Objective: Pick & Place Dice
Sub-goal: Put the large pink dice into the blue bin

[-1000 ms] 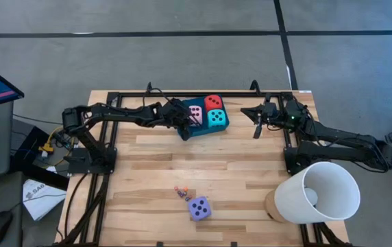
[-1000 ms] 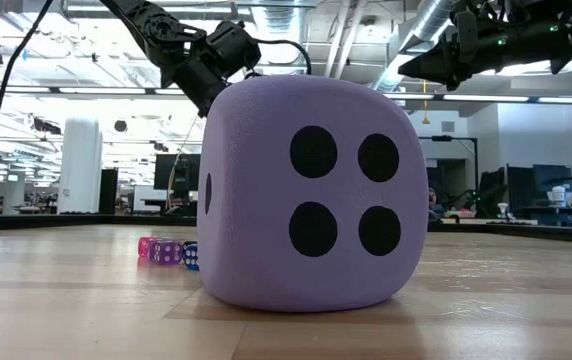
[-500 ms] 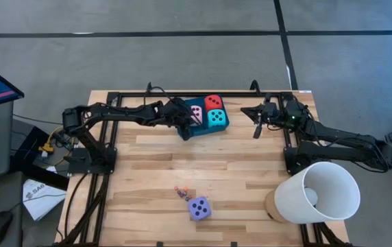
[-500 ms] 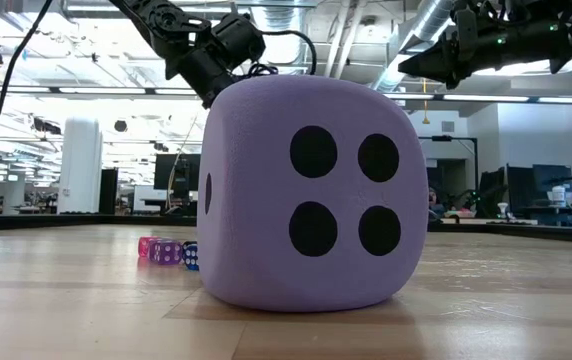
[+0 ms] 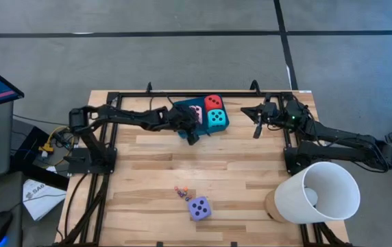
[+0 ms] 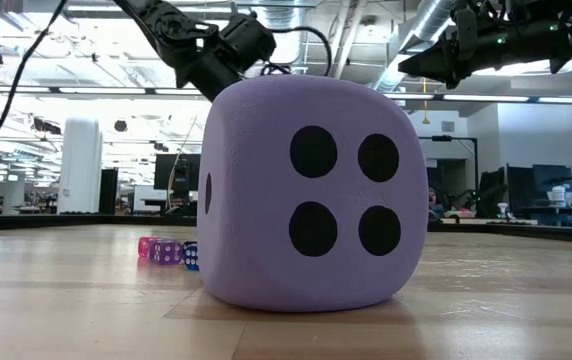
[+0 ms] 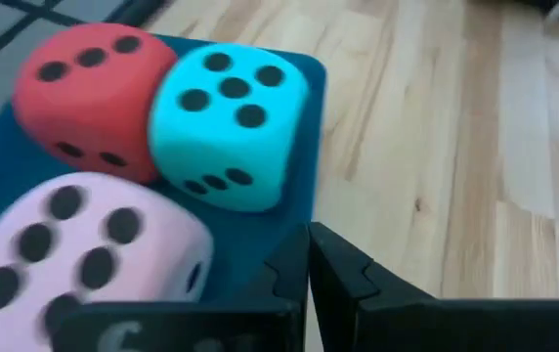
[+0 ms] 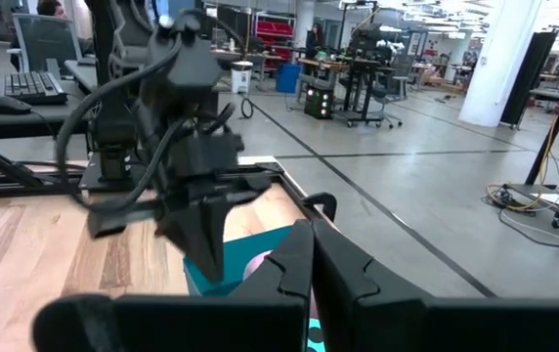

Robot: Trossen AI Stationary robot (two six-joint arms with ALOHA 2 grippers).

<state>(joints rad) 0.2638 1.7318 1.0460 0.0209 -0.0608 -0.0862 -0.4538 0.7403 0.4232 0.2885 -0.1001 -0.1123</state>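
1. Nearest you, close to the front edge of the pale wooden plank tabletop, sits the large soft purple cube die with rounded corners. It rests flat, untouched by either arm, with a four-pip face toward the low camera.
2. Just beside it, on its left and a little farther back, lies a cluster of tiny translucent pink, purple and blue dice.
3. At the front right corner, a large white cone-shaped lampshade lies tipped on its side.
4. At the far edge you find the flat teal rectangular tray, holding the pink die, the red die and the turquoise die packed together.
5. The left hand hangs at the tray's front left corner, fingers pressed together, holding nothing.
6. The right hand waits right of the tray, also pressed together and empty.
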